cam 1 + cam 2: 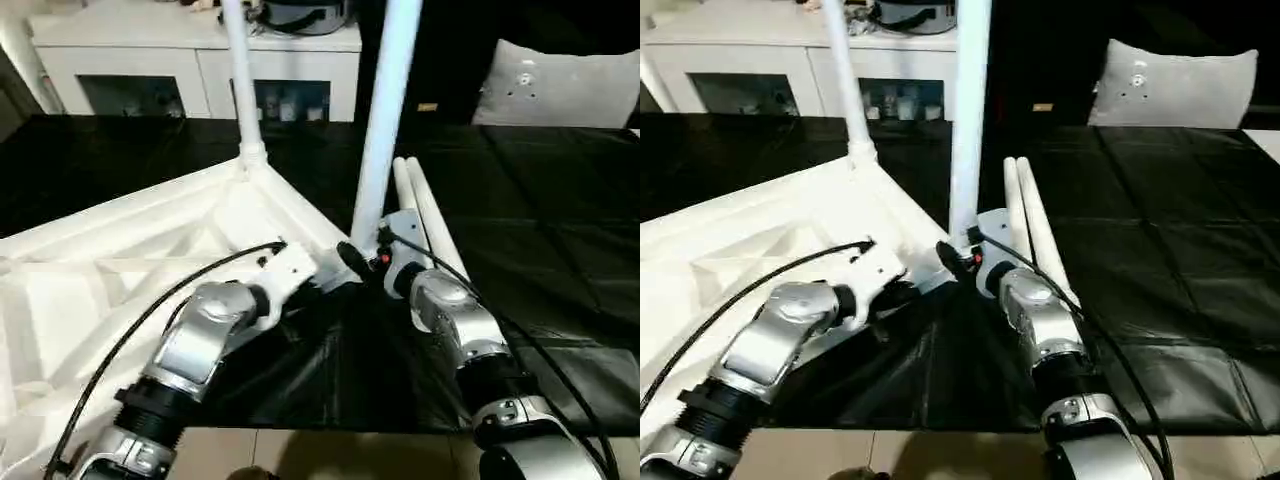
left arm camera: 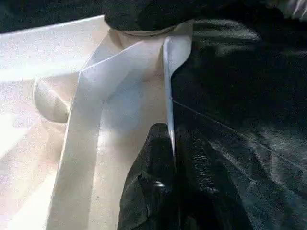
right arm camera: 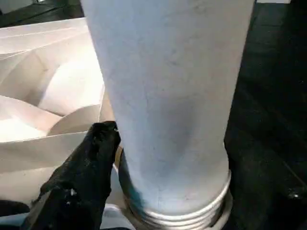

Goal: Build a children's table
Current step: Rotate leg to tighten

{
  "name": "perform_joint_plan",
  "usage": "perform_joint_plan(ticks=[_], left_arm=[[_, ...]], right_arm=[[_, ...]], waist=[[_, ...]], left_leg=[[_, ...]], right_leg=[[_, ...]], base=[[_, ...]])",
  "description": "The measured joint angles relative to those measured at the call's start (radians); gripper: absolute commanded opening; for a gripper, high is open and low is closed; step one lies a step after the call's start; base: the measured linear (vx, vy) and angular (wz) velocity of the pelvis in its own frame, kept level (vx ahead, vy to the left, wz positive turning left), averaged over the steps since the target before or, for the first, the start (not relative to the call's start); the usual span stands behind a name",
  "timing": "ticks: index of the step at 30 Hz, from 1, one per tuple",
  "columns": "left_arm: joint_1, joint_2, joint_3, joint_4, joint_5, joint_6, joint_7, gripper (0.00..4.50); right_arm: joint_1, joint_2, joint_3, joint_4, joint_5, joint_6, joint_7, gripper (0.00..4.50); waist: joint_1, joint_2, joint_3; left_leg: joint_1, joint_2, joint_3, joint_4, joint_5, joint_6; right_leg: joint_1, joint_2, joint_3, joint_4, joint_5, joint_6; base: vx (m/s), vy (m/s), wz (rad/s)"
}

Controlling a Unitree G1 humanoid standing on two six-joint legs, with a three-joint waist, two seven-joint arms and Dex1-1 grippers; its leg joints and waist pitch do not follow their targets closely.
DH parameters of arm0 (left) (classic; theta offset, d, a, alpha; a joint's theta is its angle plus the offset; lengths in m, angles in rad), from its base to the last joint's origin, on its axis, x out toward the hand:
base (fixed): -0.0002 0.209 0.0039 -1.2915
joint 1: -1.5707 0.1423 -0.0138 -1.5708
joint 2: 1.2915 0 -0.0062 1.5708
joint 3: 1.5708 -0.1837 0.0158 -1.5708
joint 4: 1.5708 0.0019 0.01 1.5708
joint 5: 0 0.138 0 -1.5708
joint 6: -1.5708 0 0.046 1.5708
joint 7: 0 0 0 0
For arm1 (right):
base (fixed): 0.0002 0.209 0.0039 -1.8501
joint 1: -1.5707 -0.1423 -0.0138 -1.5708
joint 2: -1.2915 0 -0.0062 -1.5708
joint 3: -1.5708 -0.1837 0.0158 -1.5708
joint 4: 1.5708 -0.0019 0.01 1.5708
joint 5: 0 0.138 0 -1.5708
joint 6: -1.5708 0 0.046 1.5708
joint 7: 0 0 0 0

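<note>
Jaws, right gripper [image 3: 144, 158]: I see them clamped on an upright leg [image 1: 385, 110] near its threaded end.
Jaws, left gripper [image 2: 173, 167]: pinched on the rim of the table top [image 1: 110, 270].
Table top: upside down on the black-covered worktop [image 1: 540, 220], one fitted leg [image 1: 240, 80] standing in its far corner socket.
Spare legs [image 1: 425, 215]: two, lying side by side just beyond my right wrist.
Behind: white cabinet [image 1: 190, 60]; grey cushion [image 1: 560, 85].

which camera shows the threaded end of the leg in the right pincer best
The right wrist view: the leg fills it, with the silver threaded ring at its end sharp and close, beside one finger. Both eye views show the leg standing upright in the right pincer, its end hidden. The left wrist view shows the tabletop rim instead.
</note>
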Motion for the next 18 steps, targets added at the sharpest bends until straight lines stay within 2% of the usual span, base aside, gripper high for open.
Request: perform_joint_plan(ticks=[2, 7, 12, 13, 18], left_arm=[[-0.015, 0.005, -0.012, 0.015, 0.001, -0.029, -0.004, 0.0], [-0.063, 0.009, -0.019, 0.093, 0.005, -0.088, -0.006, 0.0], [-0.119, -0.004, -0.014, 0.197, 0.015, -0.146, 0.029, 0.0], [-0.129, -0.015, -0.009, 0.218, 0.017, -0.153, 0.038, 0.44], [-0.15, -0.041, 0.019, 0.251, -0.008, -0.185, 0.056, 0.82]], right_arm=[[0.026, -0.011, 0.001, -0.029, 0.004, -0.018, 0.012, 3.92], [0.081, -0.049, -0.003, -0.107, 0.028, -0.009, 0.055, 4.38], [0.109, -0.094, -0.018, -0.233, 0.063, -0.008, 0.125, 4.45], [0.109, -0.105, -0.02, -0.265, 0.068, -0.011, 0.133, 4.5], [0.11, -0.142, -0.024, -0.314, 0.068, 0.01, 0.122, 4.5]], waist=[[0.012, 0.001, 0.0], [0.023, 0.003, 0.002], [0.014, 0.005, 0.004], [0.013, 0.005, 0.004], [0.012, 0.005, 0.004]], left_leg=[[-0.006, 0.002, -0.001, 0.0, 0.0, 0.0], [-0.008, 0.003, -0.001, 0.0, 0.0, 0.0], [-0.008, 0.002, -0.001, 0.0, 0.0, 0.0], [-0.008, 0.002, -0.001, 0.0, 0.0, 0.0], [-0.011, 0.003, -0.001, 0.0, 0.0, 0.0]], right_leg=[[-0.005, 0.001, -0.002, 0.0, 0.0, 0.001], [-0.005, 0.002, -0.003, 0.0, 0.0, 0.002], [-0.006, 0.001, -0.002, 0.0, 0.001, 0.002], [-0.006, 0.001, -0.002, 0.0, 0.001, 0.002], [-0.008, 0.002, -0.003, -0.001, 0.0, 0.003]], base=[[0.0, 0.0, 0.0], [0.0, 0.0, 0.0], [0.0, 0.0, 0.0], [0.0, 0.0, 0.0], [0.0, 0.0, 0.0]])
